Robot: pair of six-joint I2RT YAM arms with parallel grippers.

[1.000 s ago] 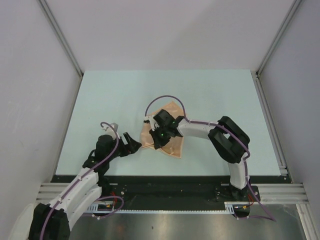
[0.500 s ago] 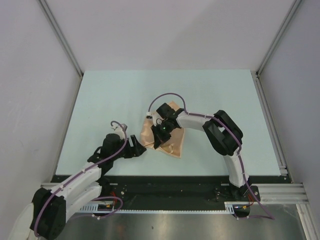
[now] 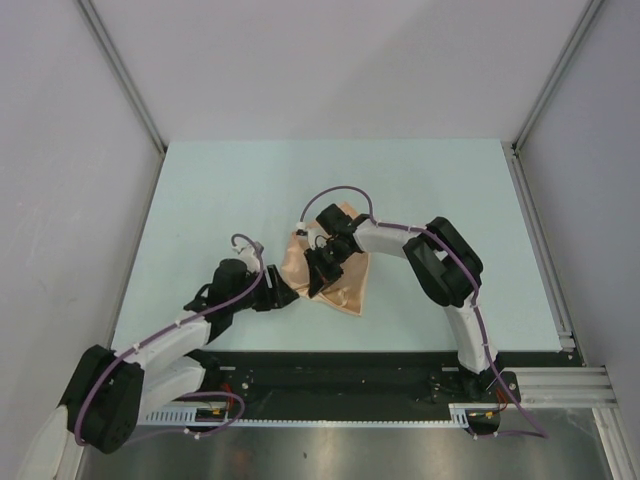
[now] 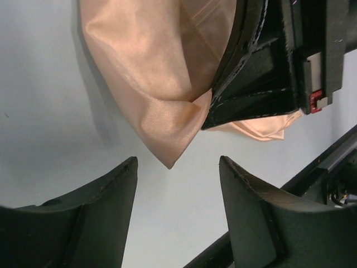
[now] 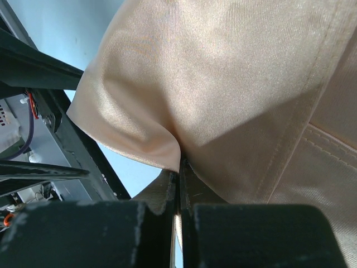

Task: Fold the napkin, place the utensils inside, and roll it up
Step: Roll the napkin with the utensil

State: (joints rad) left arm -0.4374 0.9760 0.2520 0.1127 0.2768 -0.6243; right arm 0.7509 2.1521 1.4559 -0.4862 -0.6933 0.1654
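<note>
napkin [image 4: 148, 72] — shiny peach, table [image 3: 220, 190] — pale mint

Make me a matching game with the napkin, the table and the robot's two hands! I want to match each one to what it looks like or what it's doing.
Things:
1. napkin
2. table
3. left hand
4. right hand

Descriptions:
A. shut, pinching a fold of the napkin
B. pale blue-green and flat
C. shiny peach-orange and wrinkly
D. open, fingers apart, just in front of a napkin corner

Pairs: 1-C, 2-B, 3-D, 4-A
</note>
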